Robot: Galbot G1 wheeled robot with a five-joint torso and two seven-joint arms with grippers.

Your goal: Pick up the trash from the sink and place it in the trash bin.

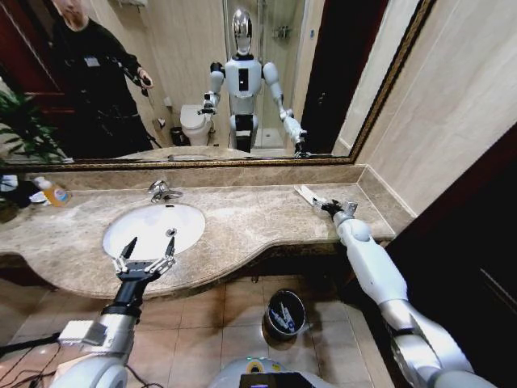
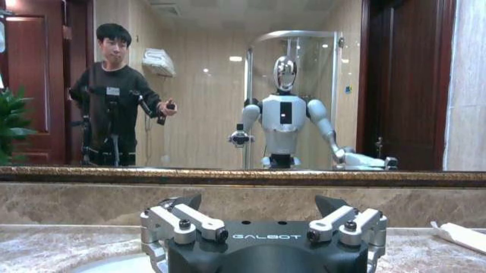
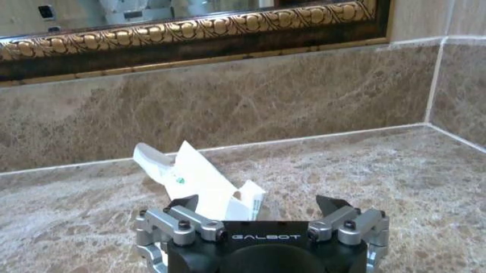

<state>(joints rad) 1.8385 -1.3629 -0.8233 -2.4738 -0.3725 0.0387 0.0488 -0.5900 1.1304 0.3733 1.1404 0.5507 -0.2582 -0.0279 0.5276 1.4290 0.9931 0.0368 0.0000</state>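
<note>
We count two grippers at work. The left gripper (image 1: 149,245) hangs over the front rim of the sink (image 1: 121,228), jaws apart, nothing between them; from the left wrist view the same gripper (image 2: 258,207) faces the mirror with both fingers spread. The right gripper (image 1: 333,207) reaches far along the countertop (image 1: 242,218) toward the back corner, jaws apart and low to the stone, just short of the trash.

Trash on the counter: one small white heap (image 3: 201,179), which we read as two or three flat white packets overlapping, one with a tiny green mark. We cannot separate them cleanly. In the head view the heap is a thin white strip (image 1: 309,195) just beyond the right fingers. The right wrist view has the near end of the heap hidden behind the gripper's body (image 3: 258,213).

The basin looks bare white from above; its near edge is partly covered by the left gripper. One chrome faucet (image 1: 161,191) behind it.

One trash bin (image 1: 286,312) on the tiled floor below the counter edge, between the arms; something pale with blue lies inside, too small to count.

One orange-liquid bottle (image 1: 53,192) at the counter's far left, beside dark items we cannot identify.
</note>
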